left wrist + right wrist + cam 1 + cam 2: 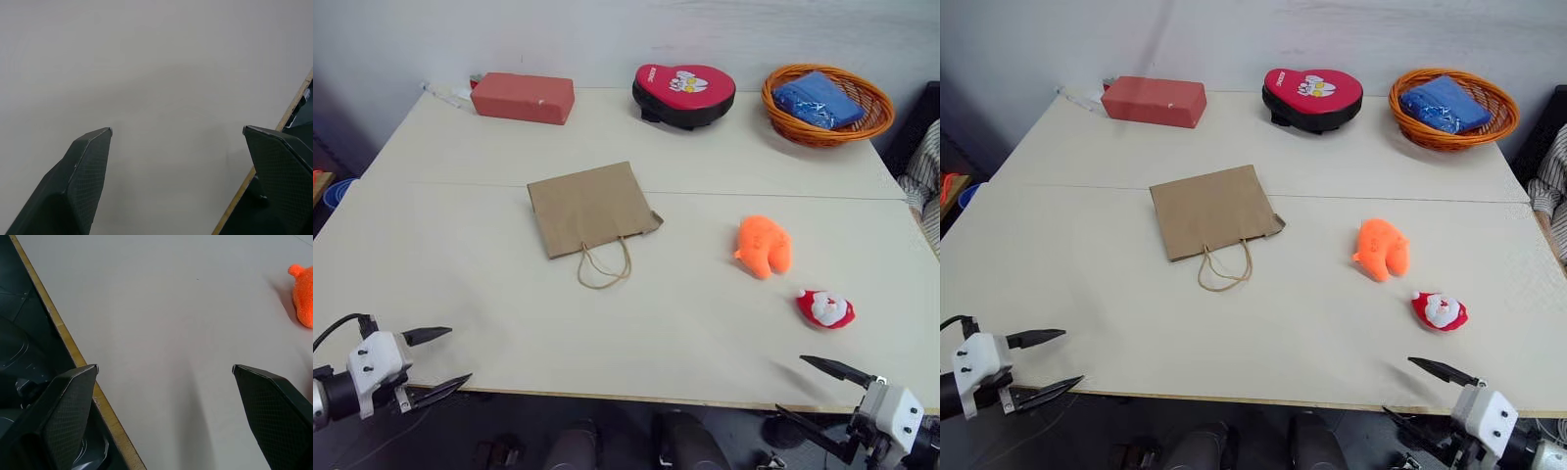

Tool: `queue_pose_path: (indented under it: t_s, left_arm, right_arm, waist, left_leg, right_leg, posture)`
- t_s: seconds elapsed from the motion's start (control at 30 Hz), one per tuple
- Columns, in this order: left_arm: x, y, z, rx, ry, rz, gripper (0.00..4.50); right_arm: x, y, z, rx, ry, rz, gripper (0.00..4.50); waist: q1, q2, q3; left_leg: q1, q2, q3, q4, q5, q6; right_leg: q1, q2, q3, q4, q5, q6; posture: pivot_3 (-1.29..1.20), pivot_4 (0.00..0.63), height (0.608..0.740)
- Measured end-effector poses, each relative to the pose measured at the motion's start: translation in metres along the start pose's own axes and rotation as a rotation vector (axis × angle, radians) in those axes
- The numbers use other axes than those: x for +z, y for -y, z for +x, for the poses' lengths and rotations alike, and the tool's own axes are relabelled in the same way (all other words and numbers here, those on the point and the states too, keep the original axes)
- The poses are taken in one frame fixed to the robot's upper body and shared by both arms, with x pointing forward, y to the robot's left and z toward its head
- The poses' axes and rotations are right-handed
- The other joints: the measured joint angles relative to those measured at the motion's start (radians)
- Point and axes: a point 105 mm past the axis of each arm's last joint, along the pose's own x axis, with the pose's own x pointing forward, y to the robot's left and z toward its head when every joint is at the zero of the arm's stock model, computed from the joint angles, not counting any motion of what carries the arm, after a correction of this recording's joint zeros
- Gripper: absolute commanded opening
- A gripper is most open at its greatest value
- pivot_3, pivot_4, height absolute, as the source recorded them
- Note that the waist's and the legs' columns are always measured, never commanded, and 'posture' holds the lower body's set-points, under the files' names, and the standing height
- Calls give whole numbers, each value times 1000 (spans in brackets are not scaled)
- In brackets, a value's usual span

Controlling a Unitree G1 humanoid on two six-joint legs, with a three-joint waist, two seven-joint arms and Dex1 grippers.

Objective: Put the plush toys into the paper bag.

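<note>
Both your grippers, left point(438, 359) and right point(822, 390), hover spread and empty at the table's point(636, 333) near edge. Nothing is bagged yet. You have the bag point(591, 208) lying flat mid-table, handles toward you, its mouth apparently closed. Your orange toy point(764, 245) and Santa point(824, 308) sit toward the right edge, near each other, well apart from the bag. Both toys remain to go in.
</note>
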Motion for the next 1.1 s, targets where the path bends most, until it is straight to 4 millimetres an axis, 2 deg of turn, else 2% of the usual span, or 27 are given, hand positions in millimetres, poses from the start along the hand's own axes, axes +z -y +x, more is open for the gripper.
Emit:
queue_pose_path:
  t_s: [0.17,0.27,0.37,0.47,0.53,0.63,0.77,0.87,0.93,0.97,1.0,1.1]
  left_arm:
    - [3,-2,1,0,10,-17,4487]
    - [18,-8,8,-22,59,-45,4487]
    - [39,-17,21,-77,72,-39,4487]
    - [76,-32,45,-122,164,-7,4487]
    - [99,-33,60,-186,200,47,4487]
    - [123,-31,87,-285,216,139,4487]
    - [139,-28,130,-380,219,225,4487]
    - [146,-25,160,-407,233,246,4487]
    - [149,-22,173,-423,241,267,4487]
    - [152,-23,179,-424,246,275,4108]
    - [155,-24,186,-422,254,289,3979]
    - [164,-26,197,-420,283,321,3055]
  right_arm:
    - [2,3,4,-13,17,-10,4500]
    - [6,5,12,-43,57,-5,4500]
    - [20,12,22,-115,141,-24,4500]
    - [48,19,32,-196,303,11,4500]
    - [64,16,38,-171,375,46,4500]
    - [79,14,47,-154,433,61,4500]
    - [97,13,58,-146,486,54,4500]
    - [98,15,64,-155,480,58,4500]
    - [97,15,66,-160,472,60,4500]
    - [96,14,66,-159,466,63,4500]
    - [95,14,68,-159,460,64,4500]
    - [94,14,69,-173,446,55,4500]
  waist:
    - [2,0,0]
    - [2,0,0]
    - [1,1,0]
    - [2,3,1]
    - [1,2,0]
    - [1,2,0]
    - [0,2,0]
    - [2,1,1]
    - [1,1,1]
    - [2,1,1]
    - [2,0,1]
    - [0,0,1]
  left_leg:
    - [0,0,0,0,0,0]
    - [0,0,0,0,0,0]
    - [1,0,-1,0,1,-1]
    - [0,-1,-1,1,2,-3]
    - [0,-1,-2,1,5,-9]
    - [-1,-1,-1,1,5,-9]
    - [-1,-1,0,4,5,-9]
    - [-4,0,-1,8,5,-9]
    - [-5,0,-1,9,5,-9]
    - [-5,0,-1,10,5,-9]
    - [-5,0,-1,10,5,-9]
    - [-5,0,-1,11,5,-9]
  right_leg:
    - [0,0,0,0,0,0]
    - [0,0,0,1,0,0]
    - [0,0,0,2,0,0]
    - [-1,0,-1,4,0,0]
    - [-1,1,-1,3,0,0]
    - [-1,2,-1,3,0,0]
    - [-2,3,0,7,0,1]
    - [-3,3,0,8,0,1]
    - [-4,3,0,9,0,1]
    - [-4,4,-1,9,0,1]
    - [-4,4,-1,9,0,1]
    - [-4,4,0,9,0,1]
  posture:
    - [0,150,740]
    - [0,150,740]
    - [0,150,740]
    - [0,150,740]
    - [0,150,740]
    - [0,150,740]
    - [0,150,740]
    - [0,150,740]
    - [0,150,740]
    - [0,150,740]
    - [0,150,740]
    - [0,150,740]
